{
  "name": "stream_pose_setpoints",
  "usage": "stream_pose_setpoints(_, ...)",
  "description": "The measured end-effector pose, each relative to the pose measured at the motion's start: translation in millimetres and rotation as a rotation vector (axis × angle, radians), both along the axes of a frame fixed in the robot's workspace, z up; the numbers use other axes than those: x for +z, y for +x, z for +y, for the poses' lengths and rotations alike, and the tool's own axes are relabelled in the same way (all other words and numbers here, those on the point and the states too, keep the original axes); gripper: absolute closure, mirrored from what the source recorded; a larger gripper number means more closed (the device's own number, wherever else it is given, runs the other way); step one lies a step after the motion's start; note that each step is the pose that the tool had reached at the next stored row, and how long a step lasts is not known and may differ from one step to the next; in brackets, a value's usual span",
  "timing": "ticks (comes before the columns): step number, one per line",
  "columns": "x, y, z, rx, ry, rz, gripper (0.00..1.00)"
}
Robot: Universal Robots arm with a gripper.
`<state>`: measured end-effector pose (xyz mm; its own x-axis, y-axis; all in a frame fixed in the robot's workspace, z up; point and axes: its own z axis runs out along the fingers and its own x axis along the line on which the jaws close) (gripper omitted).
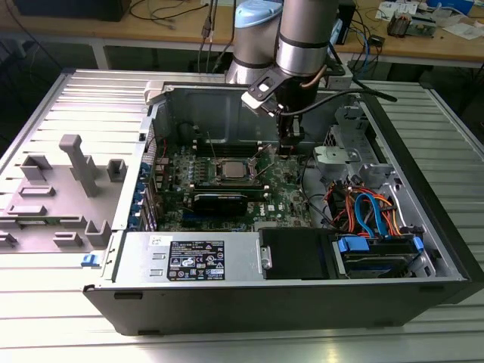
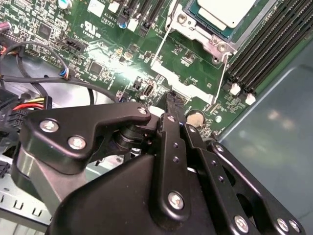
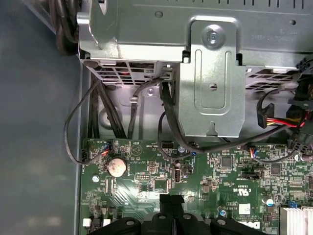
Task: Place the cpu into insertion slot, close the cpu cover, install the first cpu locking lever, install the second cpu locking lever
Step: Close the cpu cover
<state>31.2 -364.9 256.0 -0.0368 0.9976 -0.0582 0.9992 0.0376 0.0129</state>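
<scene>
Cpu (image 1: 229, 168) sits flat in the insertion slot (image 1: 249, 175), mid green board (image 1: 283, 200), inside the open computer case (image 1: 249, 302). At three o'clock from it hangs one gripper (image 1: 287, 147), apart from the chip, tips pressed together, holding nothing. One round silver battery (image 3: 116, 167) lies near the tips. At four o'clock, orange and blue cables (image 1: 363, 212) crowd the case edge. A grey metal table (image 1: 227, 348) holds it all.
</scene>
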Motion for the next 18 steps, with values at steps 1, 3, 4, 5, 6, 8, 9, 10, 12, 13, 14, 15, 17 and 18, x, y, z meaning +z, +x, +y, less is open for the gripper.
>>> stream_pose_setpoints(1, -1.4, 0.0, 0.0, 0.005, 0.0001, 0.0022, 0.89)
stream_pose_setpoints(3, -3.6, 0.0, 0.0, 0.01, 0.0002, 0.0062, 0.89)
stream_pose_setpoints(4, -4.4, 0.0, 0.0, 0.011, 0.0002, 0.0081, 0.89)
stream_pose_setpoints(5, -5.0, 0.0, 0.0, 0.012, 0.0003, 0.0092, 0.89)
stream_pose_setpoints(6, -5.1, -0.1, 0.0, 0.012, 0.0, 0.0095, 0.89)
stream_pose_setpoints(8, -5.2, 0.0, 0.0, 0.012, 0.0002, 0.0095, 0.89)
stream_pose_setpoints(9, -5.2, 0.0, 0.0, 0.012, 0.0001, 0.0095, 0.89)
stream_pose_setpoints(10, -5.2, 0.0, 0.0, 0.012, 0.0002, 0.0095, 0.89)
stream_pose_setpoints(12, -5.2, 0.0, 0.0, 0.012, 0.0002, 0.0095, 0.89)
stream_pose_setpoints(13, -5.2, 0.0, 0.0, 0.012, 0.0001, 0.0095, 0.89)
stream_pose_setpoints(14, -5.2, 0.0, 0.0, 0.012, 0.0002, 0.0095, 0.89)
stream_pose_setpoints(15, -5.2, 0.0, 0.0, 0.012, 0.0002, 0.0095, 0.89)
stream_pose_setpoints(17, -5.2, 0.0, 0.0, 0.013, 0.0001, 0.0094, 0.89)
stream_pose_setpoints(18, -5.2, -0.1, 0.0, 0.013, 0.0002, 0.0095, 0.89)
